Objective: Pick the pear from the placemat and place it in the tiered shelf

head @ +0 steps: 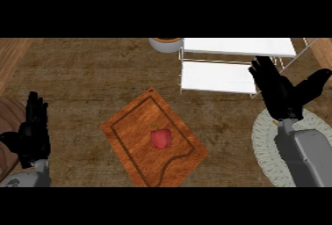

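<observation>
A cutting board is laid near the middle of the counter, with its corners turned toward the edges, and a pepper is placed on its centre. Behind it and to the right, at the far edge, a tiered shelf is set, with a bowl just beside its far left corner. A placemat is found at the right edge, before the shelf.

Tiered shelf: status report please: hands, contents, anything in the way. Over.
Left hand open, resting at left edge; right hand open by tiered shelf, above placemat. No pear visible anywhere. Red bell pepper on cutting board, clear of shelf.
</observation>
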